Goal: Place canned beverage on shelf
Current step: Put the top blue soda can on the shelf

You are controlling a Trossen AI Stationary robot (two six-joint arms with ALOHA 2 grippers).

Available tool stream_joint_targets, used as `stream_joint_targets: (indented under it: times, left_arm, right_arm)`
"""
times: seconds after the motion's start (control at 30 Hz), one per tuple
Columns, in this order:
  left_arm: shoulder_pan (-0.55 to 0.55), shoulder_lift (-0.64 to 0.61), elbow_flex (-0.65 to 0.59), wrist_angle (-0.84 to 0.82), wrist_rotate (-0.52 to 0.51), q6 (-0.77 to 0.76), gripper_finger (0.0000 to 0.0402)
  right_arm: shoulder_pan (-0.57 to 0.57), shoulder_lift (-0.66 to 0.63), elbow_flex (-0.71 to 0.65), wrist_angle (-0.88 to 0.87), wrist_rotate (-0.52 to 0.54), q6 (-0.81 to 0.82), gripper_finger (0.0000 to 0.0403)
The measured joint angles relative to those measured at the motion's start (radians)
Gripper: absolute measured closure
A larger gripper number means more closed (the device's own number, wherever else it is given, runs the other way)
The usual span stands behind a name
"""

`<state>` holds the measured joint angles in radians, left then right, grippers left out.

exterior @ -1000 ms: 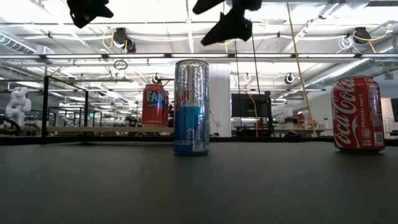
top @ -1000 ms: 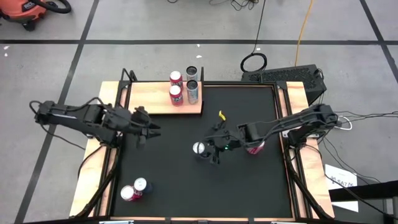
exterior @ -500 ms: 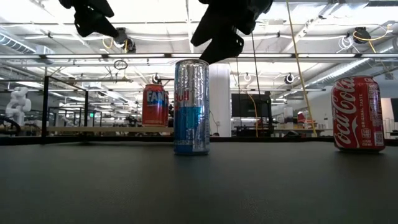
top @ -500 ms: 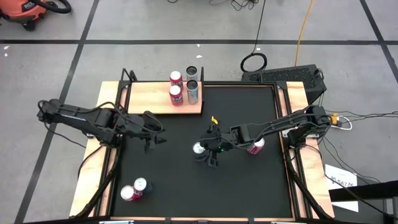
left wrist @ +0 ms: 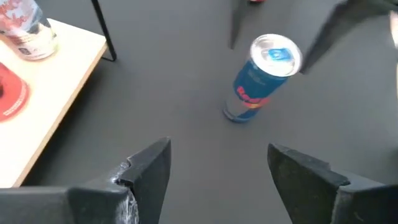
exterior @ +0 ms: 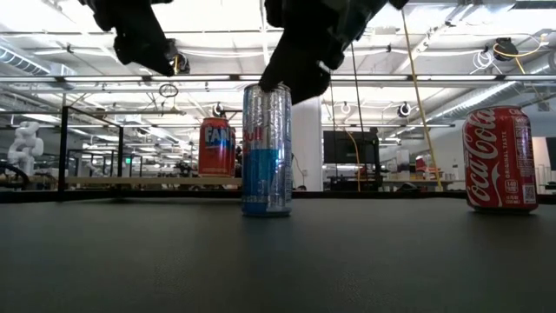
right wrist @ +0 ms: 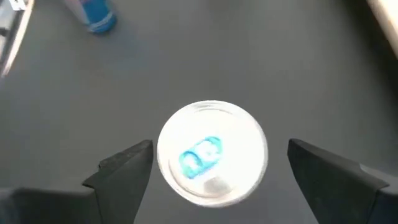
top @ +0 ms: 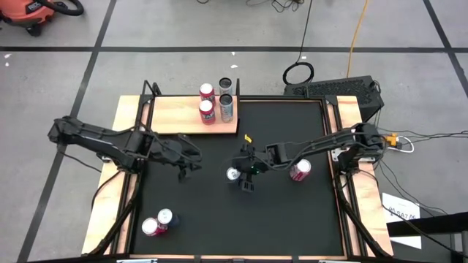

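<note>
A slim blue-and-silver can (top: 232, 174) (exterior: 267, 148) stands upright on the black mat near the table's middle. My right gripper (top: 243, 175) (right wrist: 211, 180) is open just above it, one finger on either side of the can's top (right wrist: 211, 152), with a gap on both sides. My left gripper (top: 187, 165) (left wrist: 217, 180) hovers open to the can's left, with nothing between its fingers, and the can (left wrist: 261, 78) lies ahead of it. The wooden shelf (top: 175, 117) lies at the far left.
Several cans stand on the shelf's right end (top: 216, 101). A red cola can (top: 298, 172) (exterior: 500, 159) stands on the mat right of the slim can. Two more cans (top: 156, 223) stand near the front left. Wooden strips edge the table (top: 110, 190).
My right gripper has come down and toward the table's left, over the slim can's top. My left gripper has sunk and moved toward the table's right, closer to that can. The can has stayed where it was.
</note>
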<state>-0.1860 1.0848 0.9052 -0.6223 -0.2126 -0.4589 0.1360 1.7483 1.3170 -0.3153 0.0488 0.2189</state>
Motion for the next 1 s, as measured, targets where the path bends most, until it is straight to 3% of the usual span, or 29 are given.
stream_joint_targets:
  times: [0.23, 0.5, 0.73, 1.0]
  left_arm:
    - [0.0, 0.087, 0.0, 0.017, 0.0, -0.007, 0.0132]
    - [0.0, 0.128, 0.0, 0.054, 0.003, -0.007, 0.0132]
    - [0.009, 0.154, 0.0, 0.107, -0.003, -0.006, 0.0132]
    - [0.009, 0.15, -0.001, 0.122, -0.001, 0.001, 0.0132]
  right_arm:
    - [0.001, 0.05, -0.001, 0.014, 0.001, 0.056, 0.0081]
    - [0.001, 0.043, 0.006, 0.028, 0.001, 0.072, 0.0195]
    - [0.0, 0.043, 0.114, 0.01, 0.001, 0.032, 0.0195]
    - [-0.025, 0.041, 0.317, -0.146, 0.006, -0.079, 0.0176]
